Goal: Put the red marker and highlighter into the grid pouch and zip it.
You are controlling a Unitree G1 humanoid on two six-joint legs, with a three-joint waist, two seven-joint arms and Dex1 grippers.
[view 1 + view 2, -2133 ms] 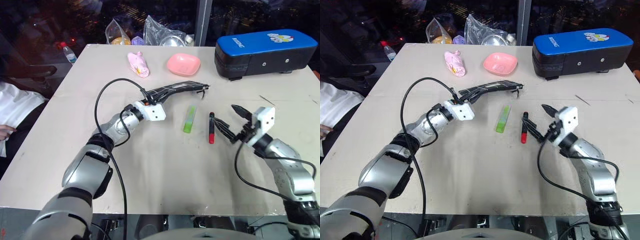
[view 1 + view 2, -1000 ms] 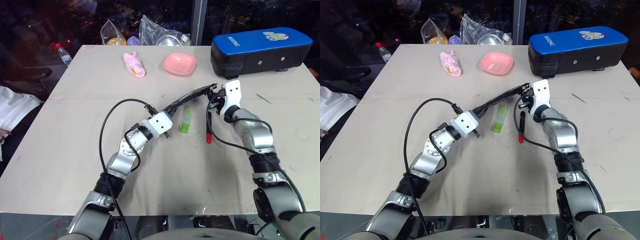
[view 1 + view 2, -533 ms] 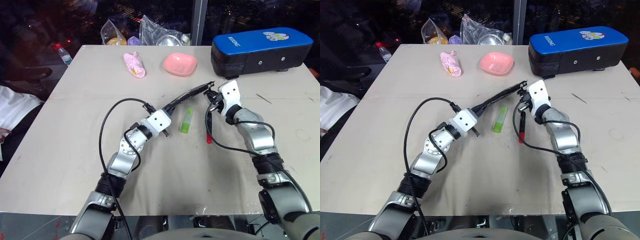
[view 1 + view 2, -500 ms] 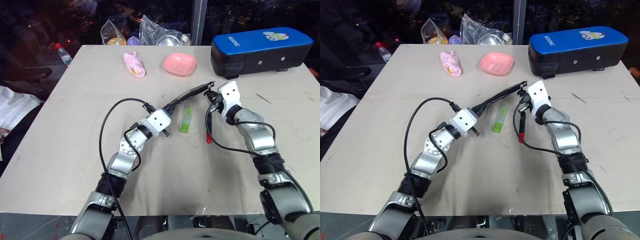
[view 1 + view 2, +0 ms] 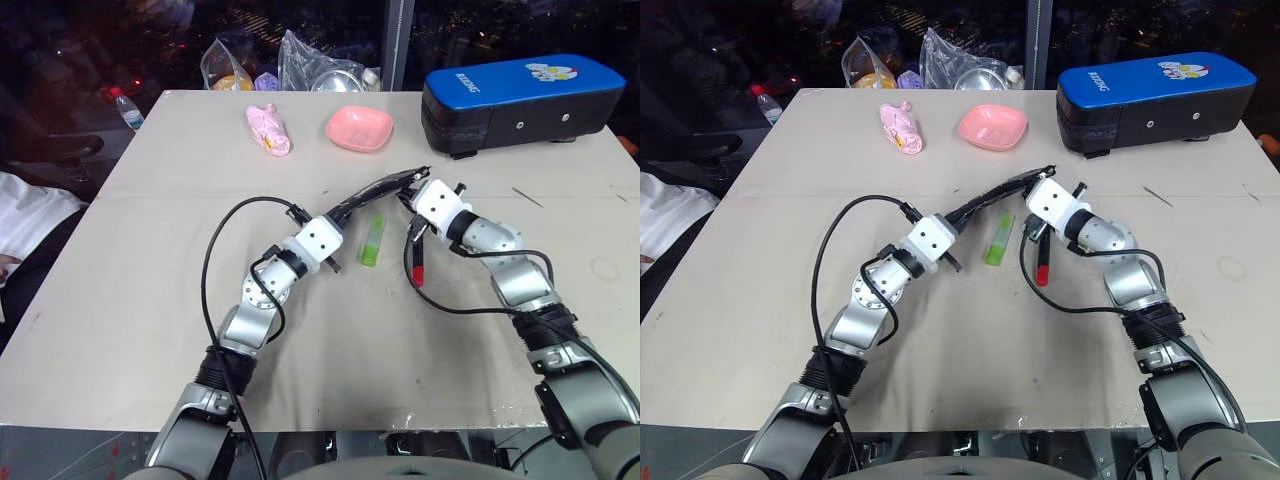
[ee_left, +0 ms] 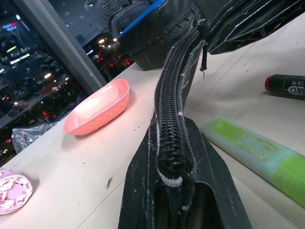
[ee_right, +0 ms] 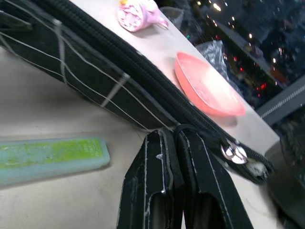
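The grid pouch [image 5: 375, 191] hangs above the table, stretched between my two grippers, black with white grid lines. My left gripper [image 5: 339, 213] is shut on its near left end [image 6: 174, 157]. At the pouch's far right end, my right gripper [image 5: 409, 194] is shut on the black zipper pull [image 7: 177, 132], beside the metal slider ring [image 7: 233, 152]. The lime-green highlighter [image 5: 373, 241] lies on the table under the pouch. The red marker [image 5: 419, 264] lies just right of it, below my right gripper and partly crossed by a cable.
A big blue-and-black case [image 5: 525, 98] stands at the back right. A pink bowl [image 5: 358, 130] and a pink wrapped item [image 5: 270, 130] sit behind the pouch. Plastic bags [image 5: 320, 68] line the far edge. A person's sleeve [image 5: 25, 215] shows off the table's left side.
My right gripper left the red marker, where it stood open, and shut at the pouch's right end. Over the last second its wrist rolled. The left gripper kept its hold.
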